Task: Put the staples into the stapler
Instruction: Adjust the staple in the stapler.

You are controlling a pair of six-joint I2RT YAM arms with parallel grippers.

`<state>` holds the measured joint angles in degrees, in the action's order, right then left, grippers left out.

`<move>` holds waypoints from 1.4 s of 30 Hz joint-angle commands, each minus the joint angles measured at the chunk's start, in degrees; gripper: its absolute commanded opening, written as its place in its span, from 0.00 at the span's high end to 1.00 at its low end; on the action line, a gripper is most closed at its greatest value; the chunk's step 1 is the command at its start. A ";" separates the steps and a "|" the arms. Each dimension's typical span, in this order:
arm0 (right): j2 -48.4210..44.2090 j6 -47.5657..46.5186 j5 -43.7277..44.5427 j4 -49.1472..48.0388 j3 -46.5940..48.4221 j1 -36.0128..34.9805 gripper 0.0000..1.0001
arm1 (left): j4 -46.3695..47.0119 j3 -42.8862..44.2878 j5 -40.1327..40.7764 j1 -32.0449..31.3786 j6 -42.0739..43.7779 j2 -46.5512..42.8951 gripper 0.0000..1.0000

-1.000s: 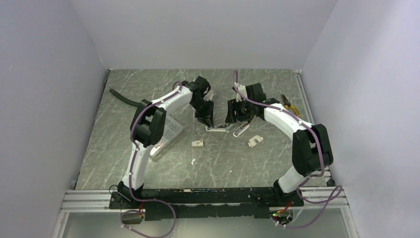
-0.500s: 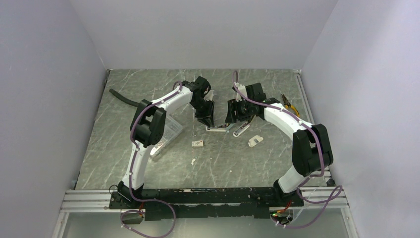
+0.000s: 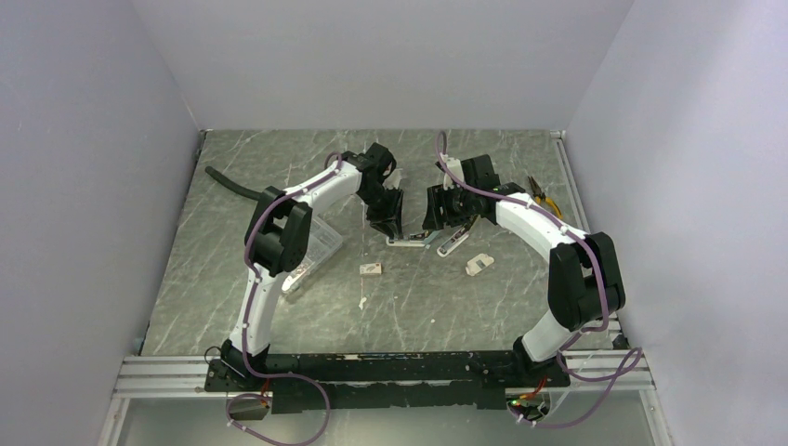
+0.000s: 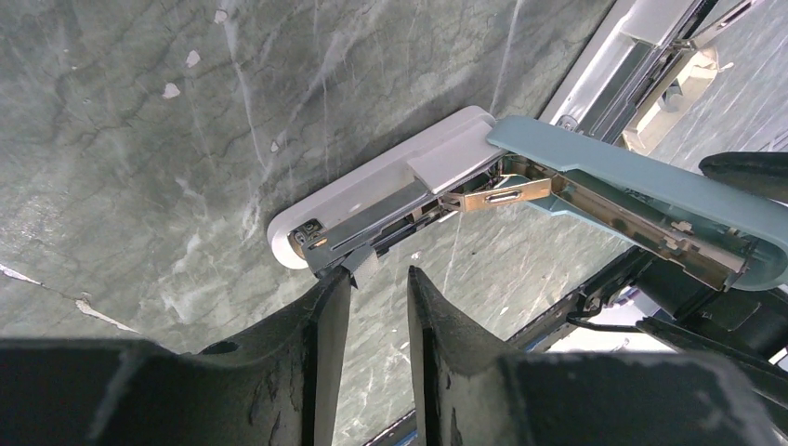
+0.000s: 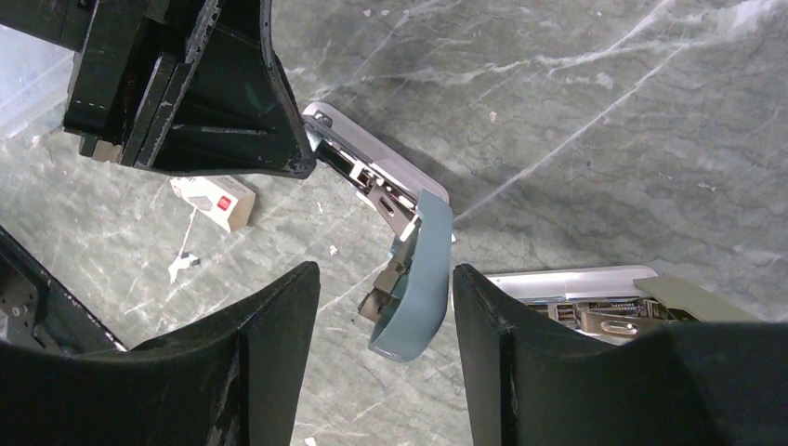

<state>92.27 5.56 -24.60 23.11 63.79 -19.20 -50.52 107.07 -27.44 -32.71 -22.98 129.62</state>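
A stapler with a white base (image 4: 372,190) and a teal lid (image 4: 641,190) swung open lies on the table between both grippers (image 3: 409,240). My left gripper (image 4: 379,279) is narrowly open at the stapler's front end, with nothing between its fingers; its left fingertip (image 4: 336,283) touches a small grey tab of the metal magazine. My right gripper (image 5: 383,274) is open, and the raised teal lid (image 5: 423,269) stands between its fingers, close to the right one. The staples, a tiny white box with a red mark (image 5: 216,200), lie on the table nearer the bases (image 3: 372,268).
A second stapler, opened (image 3: 453,242), lies just right of the first and shows in the right wrist view (image 5: 595,297). A small white piece (image 3: 479,265), a clear plastic case (image 3: 311,246), pliers (image 3: 544,197) and a black cable (image 3: 232,181) lie around.
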 commanded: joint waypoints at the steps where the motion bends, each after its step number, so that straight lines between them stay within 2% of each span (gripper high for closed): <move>1: -0.08 -0.22 -1.02 -0.63 2.24 0.15 0.42 | -2.18 1.39 2.80 -0.75 2.49 1.15 0.64; 23: -0.55 -0.20 -1.15 -0.45 2.57 0.30 0.42 | -3.01 2.54 2.48 -1.48 4.35 -1.16 0.63; 42: -0.55 -0.10 -1.46 -0.26 2.74 0.54 0.42 | -3.01 4.55 0.49 -1.57 3.30 2.12 0.63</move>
<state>92.27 5.56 -24.64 23.51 64.01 -18.94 -53.04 109.75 -26.50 -33.85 -20.64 130.34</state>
